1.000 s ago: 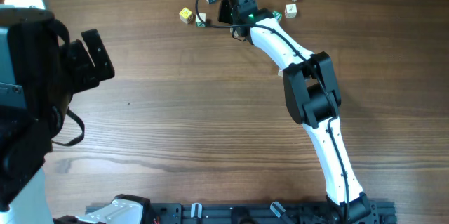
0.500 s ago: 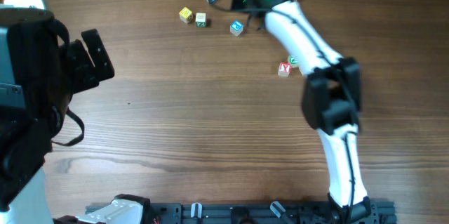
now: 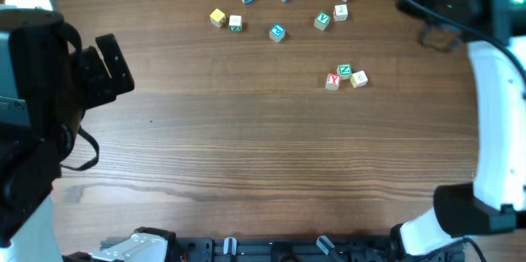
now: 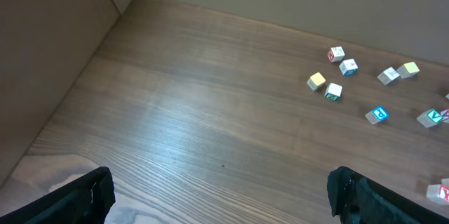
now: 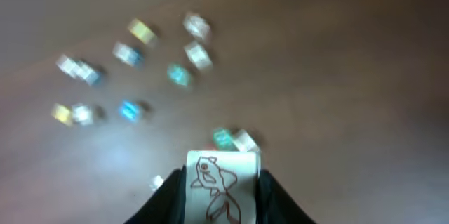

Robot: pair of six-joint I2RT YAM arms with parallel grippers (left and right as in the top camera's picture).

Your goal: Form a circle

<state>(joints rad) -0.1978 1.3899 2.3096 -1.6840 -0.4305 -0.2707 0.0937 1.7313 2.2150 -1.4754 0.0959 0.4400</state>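
- Presently, ten letter cubes (image 3: 277, 32) lie in a loose, flattened oval at the far side of the tabletop (image 3: 246, 147), some in near pairs, others apart (no closed ring yet).
- A cluster of three (image 3: 345, 71) sits nearer, right of centre, its cubes touching: one with red print, one with green, one pale.
- Right pincer (image 5: 222, 194): clenched on a held cube (image 5: 223, 171), whose white face bears a red line drawing. It is raised over the tabletop at the far right (its wrist view is blurred).
- Left pincer (image 4: 221, 206): released, jaws spread wide, holding nothing. It hovers at the left, well apart from all cubes.
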